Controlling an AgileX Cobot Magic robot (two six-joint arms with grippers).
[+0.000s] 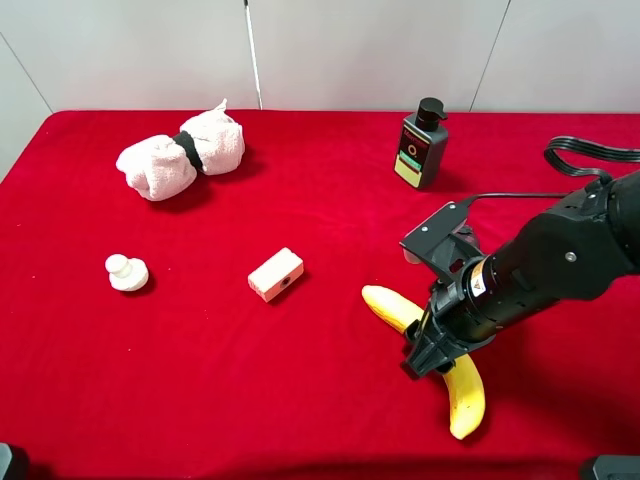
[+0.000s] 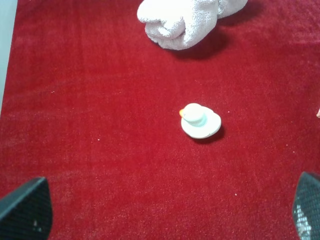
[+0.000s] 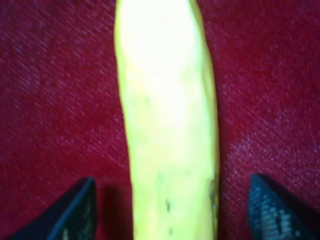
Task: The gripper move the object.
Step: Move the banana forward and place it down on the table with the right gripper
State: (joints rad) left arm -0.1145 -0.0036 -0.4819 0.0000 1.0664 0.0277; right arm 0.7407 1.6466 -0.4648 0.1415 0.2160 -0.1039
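The object, a long curved yellow banana (image 1: pixel 466 396), lies on the red cloth at the front right. My right gripper (image 1: pixel 424 356) hangs low over its middle, hiding that part. In the right wrist view the banana (image 3: pixel 170 125) runs between the two dark fingers (image 3: pixel 75 212), which stand apart from its skin on both sides, so the gripper (image 3: pixel 170 212) is open. My left gripper (image 2: pixel 165 215) is open too and holds nothing, with only its fingertips (image 2: pixel 25 210) showing above bare cloth.
A small cream block (image 1: pixel 276 274) sits left of the banana. A white toy duck (image 1: pixel 127 272) is further left, also seen as the duck (image 2: pixel 200 120). A rolled white towel (image 1: pixel 180 155) and a dark pump bottle (image 1: pixel 420 145) stand at the back.
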